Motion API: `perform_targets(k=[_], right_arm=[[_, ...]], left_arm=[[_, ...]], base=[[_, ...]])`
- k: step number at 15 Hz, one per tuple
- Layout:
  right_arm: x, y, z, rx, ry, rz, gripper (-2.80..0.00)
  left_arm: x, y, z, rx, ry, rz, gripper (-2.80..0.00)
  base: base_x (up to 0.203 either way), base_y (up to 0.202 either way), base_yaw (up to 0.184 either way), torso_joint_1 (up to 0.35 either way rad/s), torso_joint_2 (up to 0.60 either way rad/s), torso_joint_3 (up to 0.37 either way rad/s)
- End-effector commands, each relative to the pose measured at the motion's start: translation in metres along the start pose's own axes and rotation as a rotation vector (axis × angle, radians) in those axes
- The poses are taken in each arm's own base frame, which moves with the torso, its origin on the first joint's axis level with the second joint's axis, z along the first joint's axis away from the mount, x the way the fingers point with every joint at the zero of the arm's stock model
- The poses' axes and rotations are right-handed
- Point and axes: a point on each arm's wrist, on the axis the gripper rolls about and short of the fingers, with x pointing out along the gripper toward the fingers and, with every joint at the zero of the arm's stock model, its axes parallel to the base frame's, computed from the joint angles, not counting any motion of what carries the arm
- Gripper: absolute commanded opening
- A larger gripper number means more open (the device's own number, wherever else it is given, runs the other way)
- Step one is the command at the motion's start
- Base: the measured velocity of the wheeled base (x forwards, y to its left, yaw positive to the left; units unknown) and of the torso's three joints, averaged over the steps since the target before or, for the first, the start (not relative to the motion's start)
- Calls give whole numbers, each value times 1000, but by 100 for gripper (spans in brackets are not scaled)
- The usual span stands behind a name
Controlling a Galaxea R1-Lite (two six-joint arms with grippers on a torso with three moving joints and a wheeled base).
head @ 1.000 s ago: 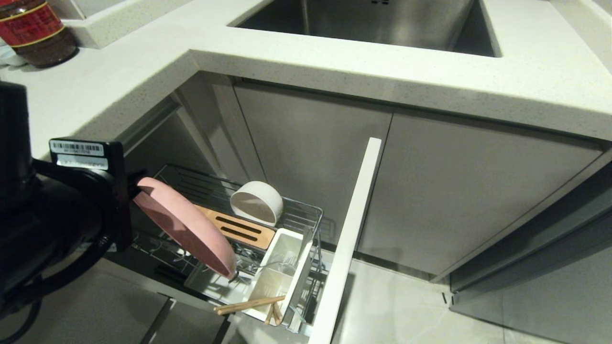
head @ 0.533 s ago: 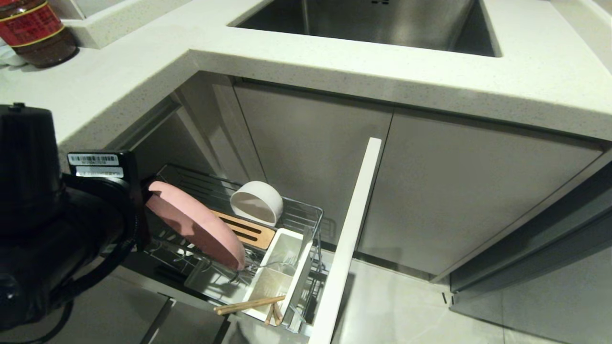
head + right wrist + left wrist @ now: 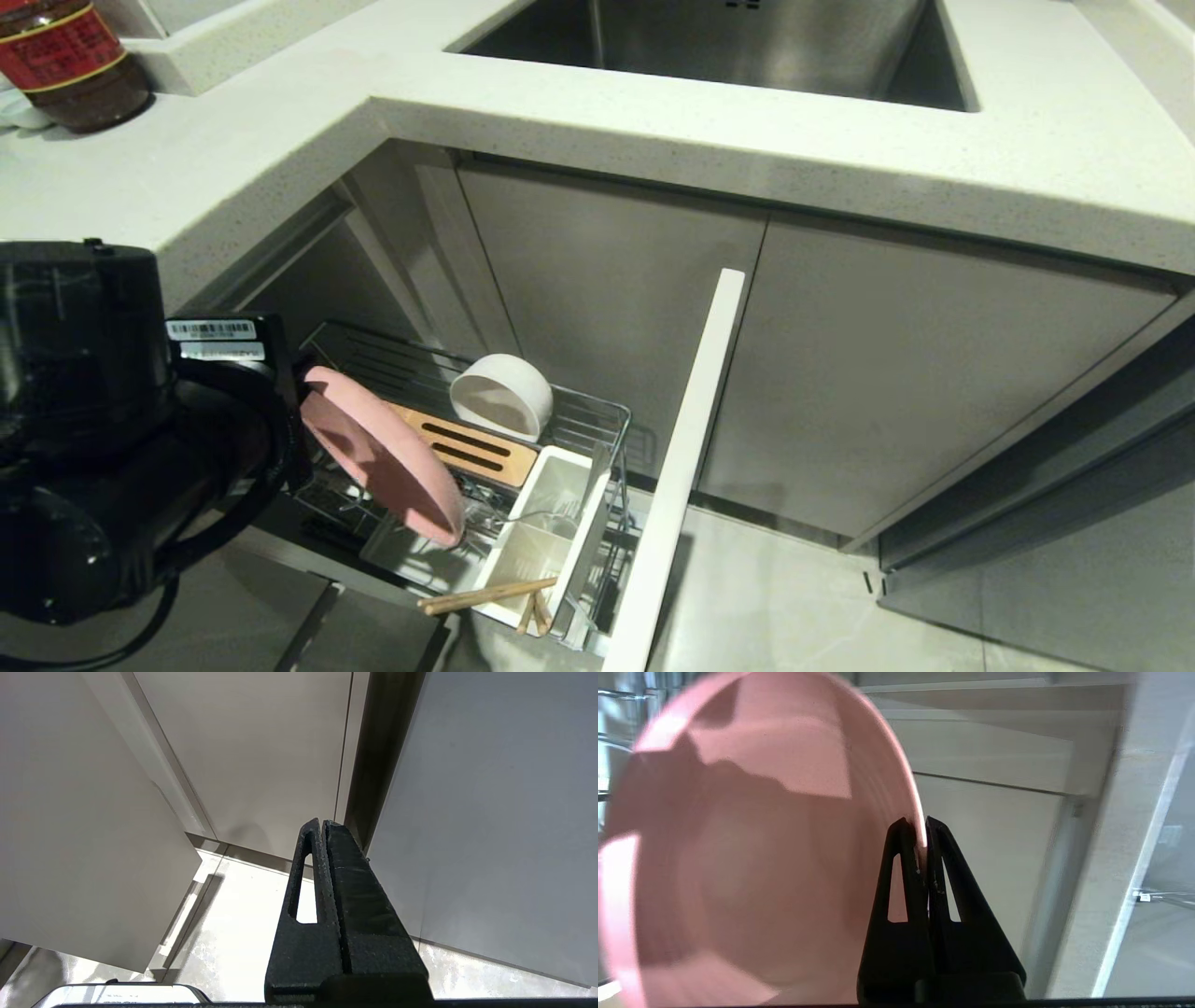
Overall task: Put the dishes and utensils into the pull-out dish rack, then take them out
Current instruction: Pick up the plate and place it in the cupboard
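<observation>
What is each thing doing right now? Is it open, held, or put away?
pink plate: tilted, held by its rim over the rack
left gripper: shut on the plate
right gripper: shut, empty
bowl: on its side in the rack
dish rack: pulled out
chopsticks: lying across the caddy

Pink plate [image 3: 383,455] tilts on edge over the dish rack [image 3: 597,411]; white bowl [image 3: 501,396] on its side, chopsticks [image 3: 485,595] poking out, fork [image 3: 546,512] in the caddy.

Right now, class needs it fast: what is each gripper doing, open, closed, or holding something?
Left gripper: closed on the rim of the pink plate, above the dish rack.
Right gripper: closed, holding nothing.
</observation>
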Motion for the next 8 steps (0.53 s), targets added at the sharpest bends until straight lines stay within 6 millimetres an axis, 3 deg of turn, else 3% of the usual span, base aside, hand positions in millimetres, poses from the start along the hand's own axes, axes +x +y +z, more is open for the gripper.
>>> perform_targets(k=[1,4,8], right_arm=[[2,0,-7,0,26,0,-280],[2,0,-7,0,26,0,-280],[2,0,-7,0,26,0,-280]], left_arm=[[3,5,-2,-11,-8,17,-280],[6,5,0,-37,-12,22,-280],[1,-12,3,-46,-8,-27,-280]], base=[[0,0,0,0,0,0],[0,0,0,0,0,0],[0,0,0,0,0,0]])
